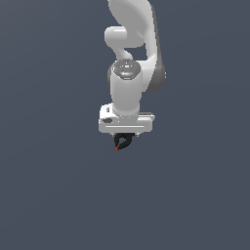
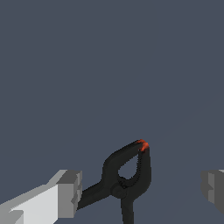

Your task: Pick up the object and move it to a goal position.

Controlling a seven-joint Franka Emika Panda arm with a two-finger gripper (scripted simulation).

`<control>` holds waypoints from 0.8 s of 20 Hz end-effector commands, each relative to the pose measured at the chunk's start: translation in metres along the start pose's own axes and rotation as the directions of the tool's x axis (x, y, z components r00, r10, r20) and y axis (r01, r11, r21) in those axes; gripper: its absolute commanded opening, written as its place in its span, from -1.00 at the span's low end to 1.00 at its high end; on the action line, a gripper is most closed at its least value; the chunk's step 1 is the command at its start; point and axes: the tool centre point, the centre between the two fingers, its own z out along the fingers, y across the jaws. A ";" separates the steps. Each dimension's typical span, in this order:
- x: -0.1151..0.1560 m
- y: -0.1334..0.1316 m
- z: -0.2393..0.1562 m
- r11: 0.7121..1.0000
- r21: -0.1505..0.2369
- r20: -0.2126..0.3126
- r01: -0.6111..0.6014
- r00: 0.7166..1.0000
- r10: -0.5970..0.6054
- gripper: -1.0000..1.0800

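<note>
Wrist view is showing the object point(image 2: 127, 177), a small black clamp-like piece with curved prongs meeting at a red-orange tip, lying between the two grey fingers point(image 2: 70, 194) of the pincer point(image 2: 142, 190); one finger is appearing to touch a black handle of the object, while the other is standing well apart from it, so the pincer is looking spread rather than clamped. In the exterior view the object point(image 1: 122, 142) is sitting just beneath the white hand of the arm point(image 1: 128, 88), partly hidden by it, with the pincer point(image 1: 125, 136) around it. Whether the object is resting on the surface or hanging clear of it is not something these pictures are settling. Judging by this, the reach is done, but the grasp itself is seemingly not yet made, and the lift and the carry to the goal are remaining; no goal marker is showing in either view. The surface is reading as one flat, featureless slate-blue field, with no visible edge, wall or other thing
</note>
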 end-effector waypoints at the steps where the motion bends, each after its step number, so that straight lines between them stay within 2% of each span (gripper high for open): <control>1: 0.000 0.000 0.000 1.000 0.000 0.000 0.000 1.000 0.000 0.23; 10: 0.006 0.016 -0.007 1.000 -0.008 -0.021 -0.020 1.000 0.020 0.23; 16: 0.002 0.014 0.000 0.999 0.010 0.001 -0.052 0.999 0.052 0.23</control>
